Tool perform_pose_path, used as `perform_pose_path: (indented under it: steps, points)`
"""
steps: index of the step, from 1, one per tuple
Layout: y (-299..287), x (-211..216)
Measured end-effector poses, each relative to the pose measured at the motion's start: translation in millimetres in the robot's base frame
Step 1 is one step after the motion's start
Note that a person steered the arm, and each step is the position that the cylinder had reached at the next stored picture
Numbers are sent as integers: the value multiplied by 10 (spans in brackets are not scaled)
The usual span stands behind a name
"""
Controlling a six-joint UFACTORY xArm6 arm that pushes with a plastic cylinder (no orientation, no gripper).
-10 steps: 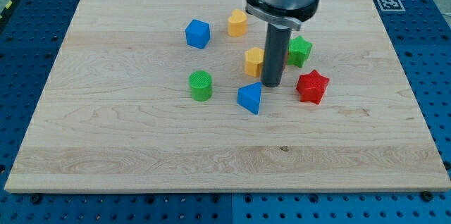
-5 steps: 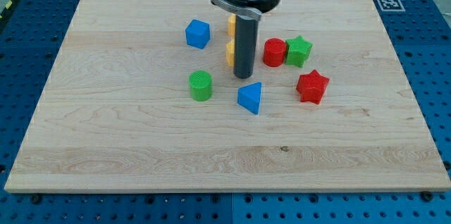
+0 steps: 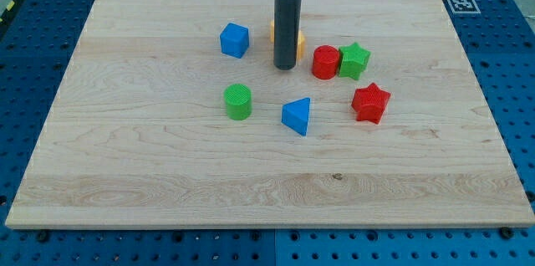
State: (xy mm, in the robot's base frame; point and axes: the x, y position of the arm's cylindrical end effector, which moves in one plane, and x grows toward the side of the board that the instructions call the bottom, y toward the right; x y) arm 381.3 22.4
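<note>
My tip stands near the upper middle of the wooden board. The rod hides most of two yellow blocks behind it; only slivers of yellow block show at its sides, and the tip seems to touch the nearer one. A red cylinder sits just to the tip's right, with a green star against it. The blue cube lies up and to the left. Below the tip are a green cylinder, a blue triangular block and a red star.
A black-and-white marker is printed at the board's top right corner. Blue perforated table surrounds the board on all sides.
My tip moved up and to the left, from beside the blue triangle to the yellow blocks. The lower yellow block was pushed up towards the other one. The red cylinder came into view.
</note>
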Motion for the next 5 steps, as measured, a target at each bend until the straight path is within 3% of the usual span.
perform_pose_path:
  steps: [5]
  points:
    - [-92,-651]
